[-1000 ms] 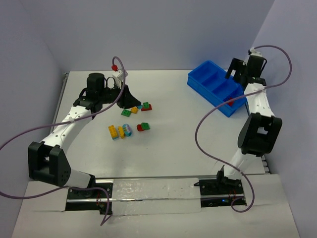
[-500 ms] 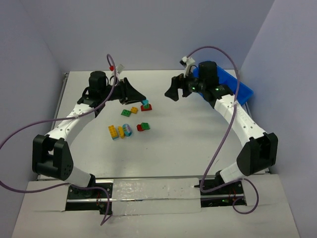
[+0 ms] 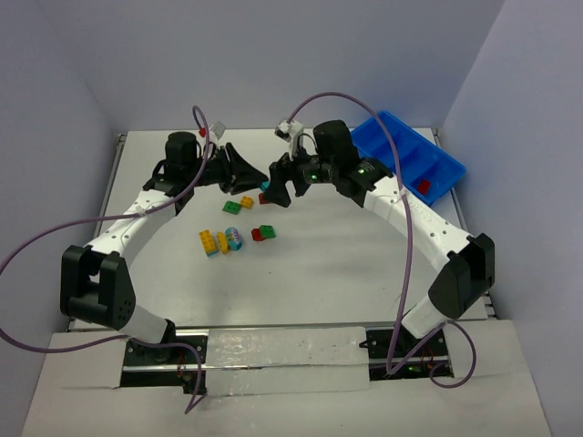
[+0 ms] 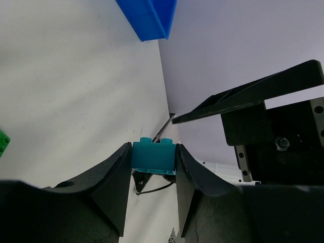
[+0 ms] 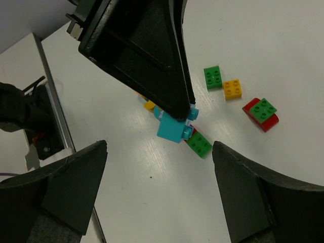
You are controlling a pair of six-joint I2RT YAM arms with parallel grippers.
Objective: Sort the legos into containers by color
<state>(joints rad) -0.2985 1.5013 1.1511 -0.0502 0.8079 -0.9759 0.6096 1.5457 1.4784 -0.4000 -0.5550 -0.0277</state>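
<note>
Sorting appears to be only beginning: on the counter [image 3: 319, 273], well left of the blue bin [image 3: 401, 133], the right hand [image 5: 159, 147] is gaping empty beside the left hand [image 4: 153, 150], which is gripping a light-blue brick [image 5: 171, 129] over the unsorted legos [image 3: 225, 240]; one red brick [image 3: 424, 186] is lying inside the bin.

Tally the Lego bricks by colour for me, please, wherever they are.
Green bricks: 3
Red bricks: 3, one in the bin
Yellow or orange bricks: 3
Light blue bricks: 3, one in the left end effector
Total: 12
</note>
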